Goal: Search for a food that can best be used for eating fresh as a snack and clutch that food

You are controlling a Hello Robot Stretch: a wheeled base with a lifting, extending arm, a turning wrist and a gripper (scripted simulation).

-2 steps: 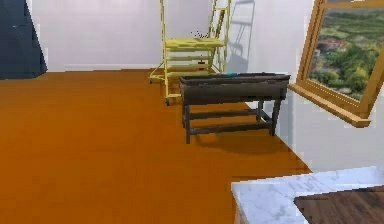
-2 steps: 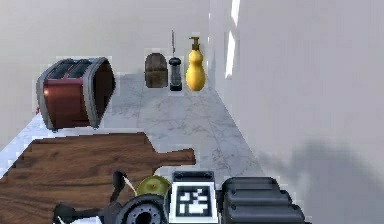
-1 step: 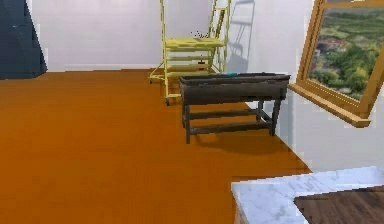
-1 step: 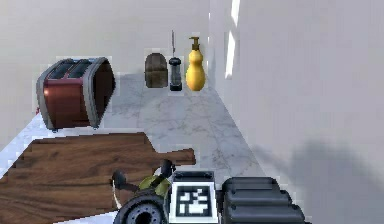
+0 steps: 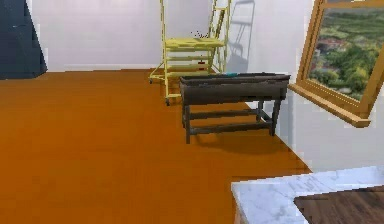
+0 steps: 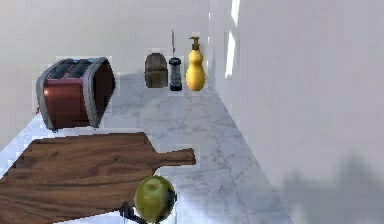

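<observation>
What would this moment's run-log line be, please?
stage: search | apple by board | gripper at apple, hold unclear | toaster beyond board

Prob. home kitchen, toaster (image 6: 75,92), chopping board (image 6: 90,172), counter (image 6: 218,130)

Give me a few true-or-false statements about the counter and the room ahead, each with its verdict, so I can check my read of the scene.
1. A green apple shows at the near edge of the wooden cutting board. True.
2. The toaster stands on the floor. False: it stands on the marble counter, beyond the board.
3. A yellow pump bottle stands at the counter's far end. True.
4. The window is on the forward view's left. False: it is on that view's right, beside the dark table.
</observation>
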